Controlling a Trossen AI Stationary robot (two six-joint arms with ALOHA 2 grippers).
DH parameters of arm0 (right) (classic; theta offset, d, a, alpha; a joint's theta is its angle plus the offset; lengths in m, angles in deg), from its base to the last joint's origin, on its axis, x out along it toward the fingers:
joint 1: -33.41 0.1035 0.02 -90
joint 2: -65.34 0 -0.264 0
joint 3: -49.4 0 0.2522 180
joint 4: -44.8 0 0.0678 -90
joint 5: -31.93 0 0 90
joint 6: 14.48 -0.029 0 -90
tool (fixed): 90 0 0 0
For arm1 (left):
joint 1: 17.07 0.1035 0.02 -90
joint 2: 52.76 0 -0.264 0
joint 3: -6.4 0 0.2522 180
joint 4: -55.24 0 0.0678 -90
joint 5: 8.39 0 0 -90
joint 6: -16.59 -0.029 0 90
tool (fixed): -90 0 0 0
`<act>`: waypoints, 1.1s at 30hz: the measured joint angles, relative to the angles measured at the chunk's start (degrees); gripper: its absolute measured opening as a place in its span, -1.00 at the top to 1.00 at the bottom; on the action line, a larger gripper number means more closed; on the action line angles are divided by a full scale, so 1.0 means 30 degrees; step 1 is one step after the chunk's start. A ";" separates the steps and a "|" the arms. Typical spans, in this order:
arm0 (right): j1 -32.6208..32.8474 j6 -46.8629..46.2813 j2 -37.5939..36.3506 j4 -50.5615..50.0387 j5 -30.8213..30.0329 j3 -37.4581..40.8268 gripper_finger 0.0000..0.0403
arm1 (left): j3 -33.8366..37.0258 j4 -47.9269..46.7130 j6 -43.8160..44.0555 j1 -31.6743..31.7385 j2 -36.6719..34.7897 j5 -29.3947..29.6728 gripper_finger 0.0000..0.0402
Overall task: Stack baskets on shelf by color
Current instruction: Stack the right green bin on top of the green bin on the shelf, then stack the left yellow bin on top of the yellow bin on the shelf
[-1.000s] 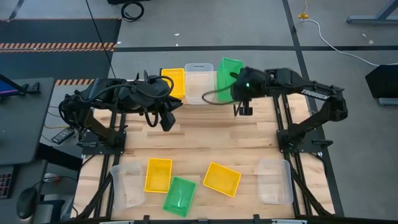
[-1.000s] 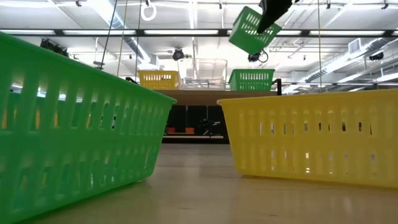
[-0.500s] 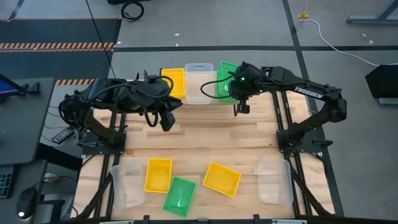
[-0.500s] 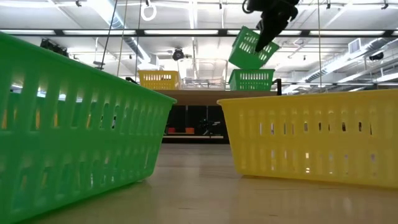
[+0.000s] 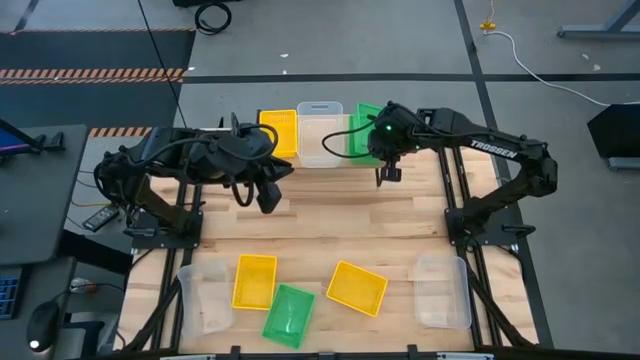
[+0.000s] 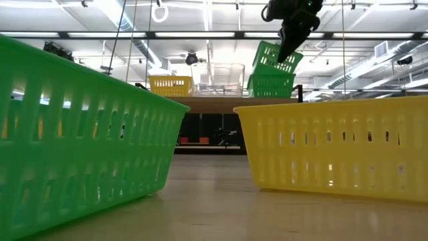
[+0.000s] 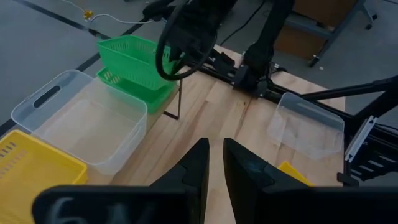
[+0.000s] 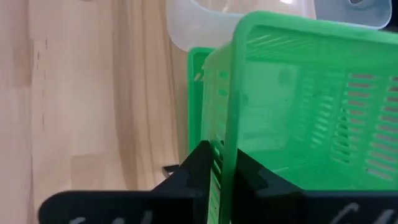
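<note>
Green basket (image 6: 275,57), tilted atop another green basket (image 6: 271,86), pinched by right end effector (image 8: 219,167).

We see the wooden table (image 5: 330,225) carrying the shelf (image 6: 221,101) at its far edge and, along its near edge, two clear baskets (image 5: 203,296), two yellow baskets (image 5: 254,281) and one green basket (image 5: 289,315).

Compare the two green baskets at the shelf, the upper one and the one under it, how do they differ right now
The upper green basket sits tilted, one end raised, while the lower green basket lies flat on the shelf. The right gripper has the upper basket's wall between its fingers; nothing holds the lower one. The upper is only partly nested in the lower. Both are green, slotted, and look alike in shape.
</note>
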 joint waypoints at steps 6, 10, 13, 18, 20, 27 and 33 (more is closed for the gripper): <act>-0.0289 0.0000 0.0000 0.0037 0.0037 0.0000 0.68 | 0.0000 0.0014 0.0016 -0.0095 0.0000 0.0000 0.74; -0.0286 0.0004 0.0000 0.0370 0.0047 0.0000 0.61 | 0.0000 0.0043 0.0019 -0.0215 0.0000 0.0000 0.74; -0.0286 0.0003 0.0000 0.0897 0.0166 0.0000 0.53 | 0.0000 0.0066 0.0023 -0.0219 0.0000 0.0000 0.74; -0.0343 0.0107 -0.0007 0.1707 -0.0236 0.0028 0.39 | -0.0005 0.0192 0.0031 -0.0211 0.0000 0.0002 0.74; -0.0449 0.0123 -0.0029 0.2155 -0.0479 0.0309 0.33 | -0.0007 0.0314 0.0031 -0.0211 0.0000 0.0004 0.74; -0.0541 -0.0443 -0.0184 0.1596 -0.0675 0.0605 0.29 | -0.0007 0.0542 0.0130 -0.0578 0.0000 0.0007 0.74; 0.0720 -0.3425 -0.1079 0.1573 0.0212 0.0038 0.28 | -0.0007 0.0546 0.0515 -0.1025 0.0000 -0.0014 0.74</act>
